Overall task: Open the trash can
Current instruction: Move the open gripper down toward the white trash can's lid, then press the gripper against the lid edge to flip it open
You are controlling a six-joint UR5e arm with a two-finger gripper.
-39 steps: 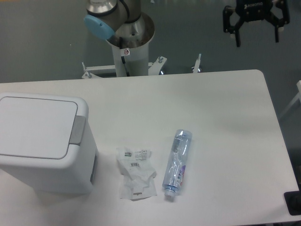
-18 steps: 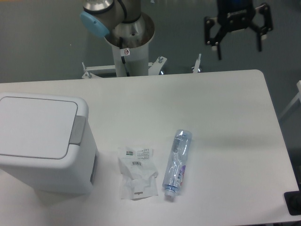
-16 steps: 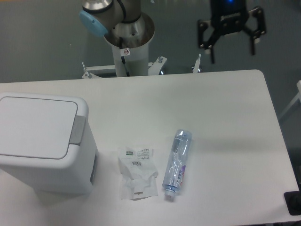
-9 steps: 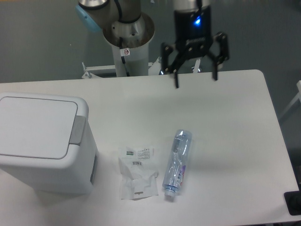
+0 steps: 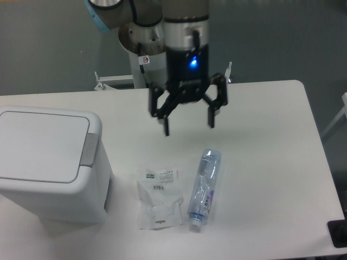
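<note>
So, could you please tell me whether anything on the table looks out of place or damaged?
Two things look like litter: a clear plastic bottle lying on its side, somewhat crushed, and a crumpled white wrapper beside it. The trash can stands upright, lid closed, and looks undamaged. The tool hangs open above the table, holding nothing.

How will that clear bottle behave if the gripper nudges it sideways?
The bottle lies on its side on the table, so it would probably roll. It looks empty and dented, so it is likely light and may crumple when squeezed. The open gripper hangs above it.
</note>
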